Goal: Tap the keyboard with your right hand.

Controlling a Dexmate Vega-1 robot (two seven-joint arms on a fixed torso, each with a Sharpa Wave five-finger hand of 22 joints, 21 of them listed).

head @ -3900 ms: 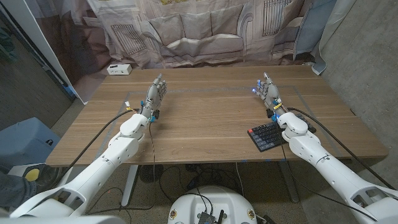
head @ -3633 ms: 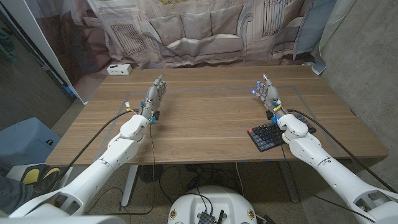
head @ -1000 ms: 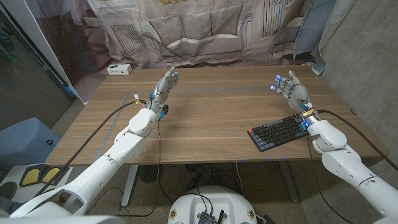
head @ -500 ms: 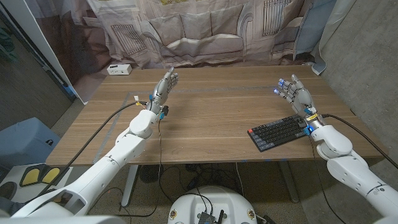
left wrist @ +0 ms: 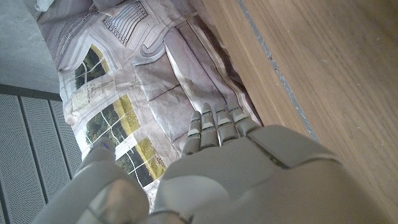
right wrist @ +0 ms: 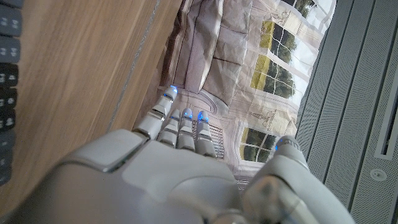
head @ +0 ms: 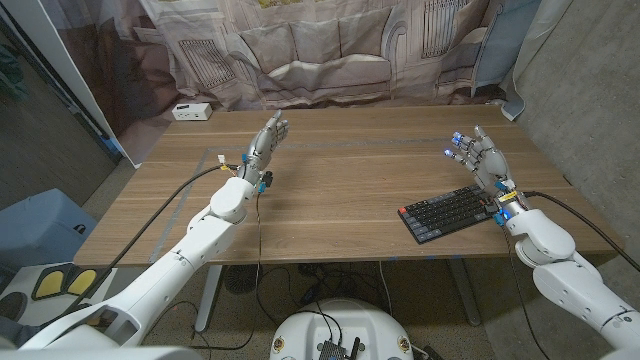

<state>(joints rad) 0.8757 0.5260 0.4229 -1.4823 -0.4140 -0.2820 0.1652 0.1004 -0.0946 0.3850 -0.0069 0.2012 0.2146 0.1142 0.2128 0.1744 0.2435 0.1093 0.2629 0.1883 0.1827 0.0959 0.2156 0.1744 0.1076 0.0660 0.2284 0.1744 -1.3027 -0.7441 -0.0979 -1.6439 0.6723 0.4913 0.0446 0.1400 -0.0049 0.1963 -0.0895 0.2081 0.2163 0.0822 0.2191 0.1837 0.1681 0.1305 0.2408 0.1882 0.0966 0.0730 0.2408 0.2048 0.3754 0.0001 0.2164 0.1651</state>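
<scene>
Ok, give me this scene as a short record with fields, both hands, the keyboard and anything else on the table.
left hand: raised above the table's far left part, fingers close together, holds nothing
right hand: raised beyond the keyboard's far right end, fingers apart, not touching it
keyboard: black, lies angled near the table's front right edge
table: wooden
white box: small, at the far left corner
backdrop: printed cloth behind the table

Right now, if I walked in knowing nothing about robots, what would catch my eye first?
Probably the two white arms reaching over the wooden table, each ending in an open, raised robot hand: the left robot hand toward the table's middle-left, the right robot hand near the right edge, its fingertips glowing blue. Next, the black keyboard lying askew near the front edge, just beside the right one.
</scene>
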